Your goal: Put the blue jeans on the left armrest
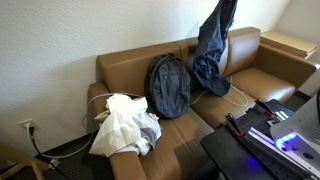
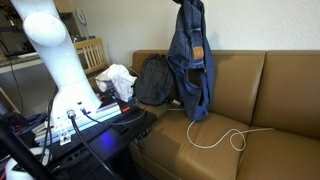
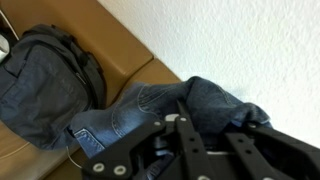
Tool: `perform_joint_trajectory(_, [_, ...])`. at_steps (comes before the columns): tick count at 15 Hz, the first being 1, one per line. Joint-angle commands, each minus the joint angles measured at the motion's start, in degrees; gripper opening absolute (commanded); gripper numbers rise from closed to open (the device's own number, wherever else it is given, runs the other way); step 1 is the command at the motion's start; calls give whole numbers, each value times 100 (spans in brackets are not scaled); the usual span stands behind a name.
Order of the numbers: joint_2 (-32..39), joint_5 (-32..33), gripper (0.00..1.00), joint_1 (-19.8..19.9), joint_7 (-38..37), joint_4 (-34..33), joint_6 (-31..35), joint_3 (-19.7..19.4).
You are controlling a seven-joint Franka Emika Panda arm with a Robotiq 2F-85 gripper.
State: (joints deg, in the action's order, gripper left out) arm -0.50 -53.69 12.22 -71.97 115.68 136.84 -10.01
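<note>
The blue jeans (image 1: 212, 45) hang in the air above the brown sofa's backrest, held up from the top; they also show in an exterior view (image 2: 190, 55) and in the wrist view (image 3: 150, 115). My gripper (image 3: 195, 125) is shut on the jeans' upper fold, its black fingers pinching the denim. In the exterior views the gripper itself is hidden by the cloth at the top edge. The armrest with white clothes (image 1: 125, 125) is at one end of the sofa, the bare armrest (image 1: 290, 45) at the other.
A dark backpack (image 1: 168, 85) leans on the sofa's backrest beside the hanging jeans. A white cord (image 2: 225, 135) lies on the seat cushion. A black stand with blue-lit equipment (image 1: 275, 135) is in front of the sofa.
</note>
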Motion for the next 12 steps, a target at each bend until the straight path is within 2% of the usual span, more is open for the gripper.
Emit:
perform_joint_trajectory(1, [-1130, 360, 4, -276, 218, 513, -290, 188])
perform_joint_trajectory(4, [-1873, 534, 4, -525, 212, 759, -795, 427])
perform_joint_trajectory(6, [-2282, 295, 4, -734, 207, 736, -1124, 578])
perform_joint_trajectory(7, [-1747, 484, 15, -572, 41, 577, -920, 538])
perform_joint_trajectory(10, [-2203, 464, 15, -694, 41, 676, -1121, 679])
perform_joint_trajectory(11, [-2238, 462, 4, -689, 42, 701, -1129, 674])
perform_joint_trajectory(12, [-2239, 448, 4, -860, 161, 858, -1371, 774])
